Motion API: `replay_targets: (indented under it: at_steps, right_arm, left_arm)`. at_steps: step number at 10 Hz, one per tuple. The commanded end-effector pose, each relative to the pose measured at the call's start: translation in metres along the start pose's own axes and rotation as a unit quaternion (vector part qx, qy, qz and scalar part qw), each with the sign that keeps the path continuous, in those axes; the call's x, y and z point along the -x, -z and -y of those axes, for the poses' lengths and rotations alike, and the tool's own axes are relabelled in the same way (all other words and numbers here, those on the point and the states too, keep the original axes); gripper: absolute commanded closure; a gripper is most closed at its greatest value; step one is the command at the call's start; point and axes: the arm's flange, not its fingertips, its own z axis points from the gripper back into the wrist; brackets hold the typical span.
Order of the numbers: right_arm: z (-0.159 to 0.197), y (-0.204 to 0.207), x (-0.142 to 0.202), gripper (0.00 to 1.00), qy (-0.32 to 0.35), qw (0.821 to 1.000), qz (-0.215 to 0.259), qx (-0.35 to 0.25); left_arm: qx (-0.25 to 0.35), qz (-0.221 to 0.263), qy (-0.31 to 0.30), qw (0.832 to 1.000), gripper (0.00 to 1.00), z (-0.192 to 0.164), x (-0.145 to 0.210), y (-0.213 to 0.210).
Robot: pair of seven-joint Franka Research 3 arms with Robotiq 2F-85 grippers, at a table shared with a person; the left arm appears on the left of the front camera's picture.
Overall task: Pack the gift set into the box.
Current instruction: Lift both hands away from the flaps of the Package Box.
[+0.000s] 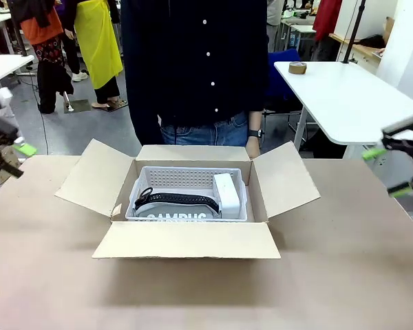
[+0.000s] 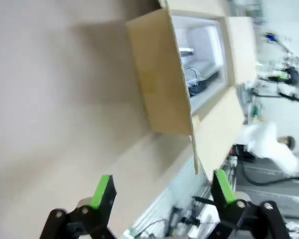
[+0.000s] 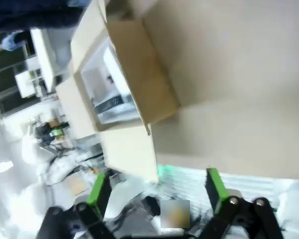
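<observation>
Left pincer (image 2: 162, 190): released, fingers wide apart, nothing between them, off the tabletop's (image 1: 55, 275) left edge. Right pincer (image 3: 157, 188): likewise released and empty, at the right edge. Both well apart from the box (image 1: 186, 239), which stands mid-tabletop with all four flaps open.

Inside it: basket (image 1: 186, 177) holding a white pack (image 1: 226, 192) at right and dark items (image 1: 175, 199).

- Front view: "CAMPUS" lettering half cut off by the near wall.
- Wrist views: blurred, contents indistinct.

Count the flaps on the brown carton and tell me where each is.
4. The left flap and right flap splay outward to the sides, near flap folds out toward the camera, far flap lies back toward the person. None looks hidden.
</observation>
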Motion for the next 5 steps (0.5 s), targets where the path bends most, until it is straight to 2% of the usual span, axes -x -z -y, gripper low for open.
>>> replay_targets:
  at_steps: [1,2,5]
  right_arm:
    - [0.019,0.067,-0.056,0.00,0.125,0.992,-0.020,0.000]
    - [0.000,0.000,0.000,0.00,0.000,1.000,0.000,0.000]
    - [0.000,0.000,0.000,0.00,0.000,1.000,0.000,0.000]
  left_arm:
    - [0.296,-0.017,-0.093,0.951,0.00,-0.048,-0.051,0.027]
    - [0.000,0.000,0.000,1.000,0.00,0.000,0.000,0.000]
    - [0.000,0.000,0.000,1.000,0.00,0.000,0.000,0.000]
